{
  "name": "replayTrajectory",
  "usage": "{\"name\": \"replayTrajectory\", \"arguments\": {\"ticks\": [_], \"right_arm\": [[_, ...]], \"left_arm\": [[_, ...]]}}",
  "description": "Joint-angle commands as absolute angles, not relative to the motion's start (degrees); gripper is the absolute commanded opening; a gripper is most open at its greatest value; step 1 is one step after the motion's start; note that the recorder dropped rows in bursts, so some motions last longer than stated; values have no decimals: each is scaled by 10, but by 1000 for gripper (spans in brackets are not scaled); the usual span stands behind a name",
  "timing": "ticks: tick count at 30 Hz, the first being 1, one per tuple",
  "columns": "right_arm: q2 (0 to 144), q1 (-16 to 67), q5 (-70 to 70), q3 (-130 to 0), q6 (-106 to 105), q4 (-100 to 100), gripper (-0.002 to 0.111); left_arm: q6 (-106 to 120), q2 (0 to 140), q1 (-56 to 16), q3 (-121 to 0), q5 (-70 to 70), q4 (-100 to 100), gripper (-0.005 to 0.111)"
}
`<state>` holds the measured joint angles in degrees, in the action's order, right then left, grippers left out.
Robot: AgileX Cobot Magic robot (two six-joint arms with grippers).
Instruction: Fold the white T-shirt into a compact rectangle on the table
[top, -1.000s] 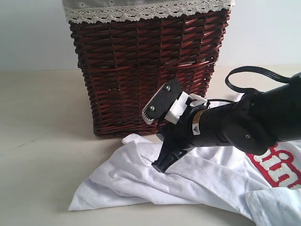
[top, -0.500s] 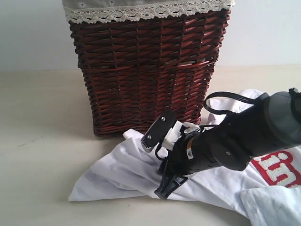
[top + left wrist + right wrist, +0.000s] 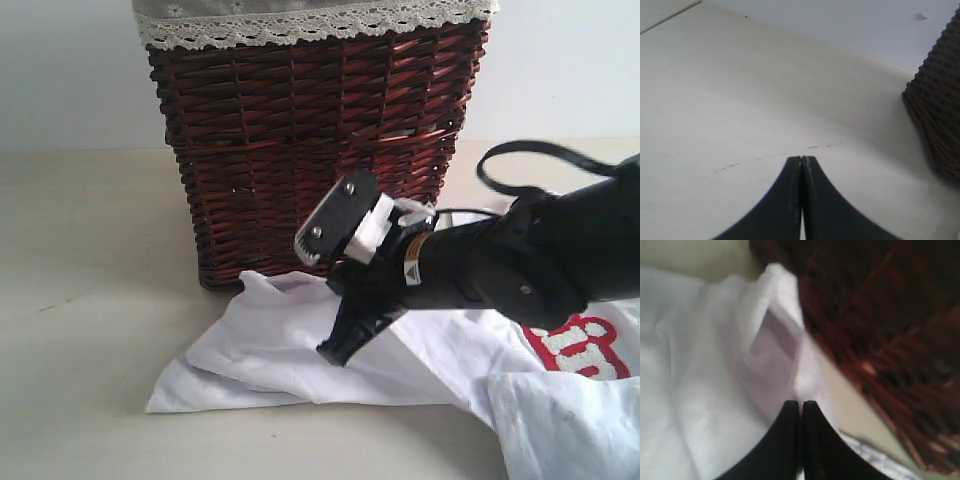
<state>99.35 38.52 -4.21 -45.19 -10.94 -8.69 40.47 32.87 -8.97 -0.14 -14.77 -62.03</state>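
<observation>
My right fingers (image 3: 788, 440): clenched, tips at a T-shirt (image 3: 260, 345) fold; whether cloth is pinched, I cannot tell.
My left fingers (image 3: 785, 200): clenched, empty, above bench (image 3: 740, 100).
T-shirt: crumpled on bench, at basket's (image 3: 300, 150) foot.

The exterior camera sits low, near table (image 3: 90, 300) height, close in front of the basket (image 3: 310, 150), facing its woven side. The left wrist camera looks along the left gripper (image 3: 801, 161) onto bare table, with the basket's corner in sight. The right wrist camera, very near and blurred, looks past the right gripper (image 3: 800, 405) at the T-shirt (image 3: 715, 365) by the basket's foot. All three views share the basket.
</observation>
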Motion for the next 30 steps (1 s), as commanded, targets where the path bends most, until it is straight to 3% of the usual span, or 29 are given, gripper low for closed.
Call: {"name": "replayTrajectory", "arguments": {"ticks": [1, 9, 13, 17, 20, 30], "right_arm": [[915, 386, -40, -450, -73, -92, 0], [860, 386, 99, -450, -135, -75, 0], [831, 386, 200, -450, -344, 120, 0], [800, 386, 481, -450, -679, 490, 0], [787, 386, 700, -450, -846, 642, 0], [759, 386, 627, -398, -834, 638, 0]], "left_arm": [[402, 331, -93, 0, -150, -621, 0], [402, 331, -93, 0, -150, -621, 0], [402, 331, -93, 0, -150, -621, 0], [402, 331, -93, 0, -150, -621, 0], [402, 331, -93, 0, -150, -621, 0], [402, 331, -93, 0, -150, -621, 0]]}}
